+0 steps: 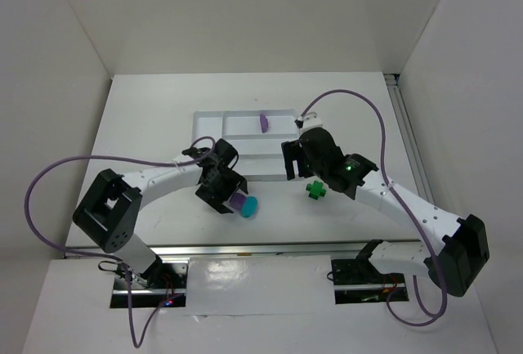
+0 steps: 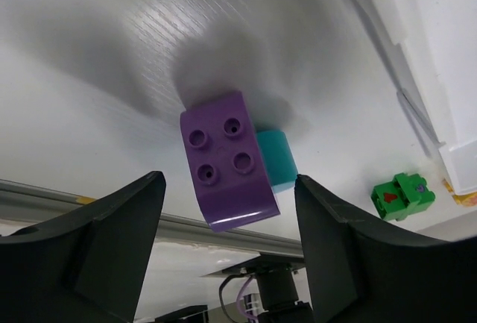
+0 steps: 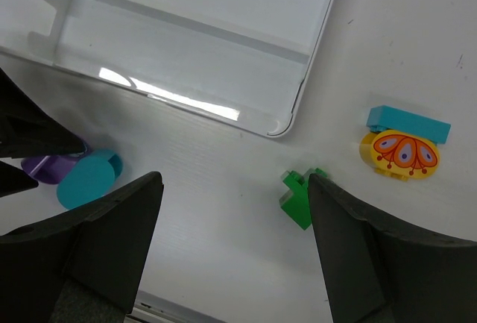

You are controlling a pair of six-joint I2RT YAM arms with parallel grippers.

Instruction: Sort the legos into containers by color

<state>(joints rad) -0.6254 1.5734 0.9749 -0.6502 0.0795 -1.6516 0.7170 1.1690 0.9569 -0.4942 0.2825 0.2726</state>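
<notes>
- The left arm (image 1: 155, 178) bends inward from its base; the left tool (image 2: 227, 189) points downward, jaws spread wide, clasping nothing.
- The right arm (image 1: 400, 203) arcs inward; the right tool (image 3: 232, 189) is held high, jaws likewise apart.

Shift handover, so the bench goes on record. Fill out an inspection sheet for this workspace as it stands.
Surface: white table, a few small dark specks in the right wrist view.
Job's things: white tray holds one purple piece. Loose on the table: purple brick touching a cyan piece, a green lego, and a yellow piece with a cyan bar against it.
Clutter: nothing seen.
Grippers: left gripper open, over the purple brick; right gripper open, empty, near the green lego.
Cables: purple cables loop from each arm, off the legos.
Surroundings: white walls on three sides.
</notes>
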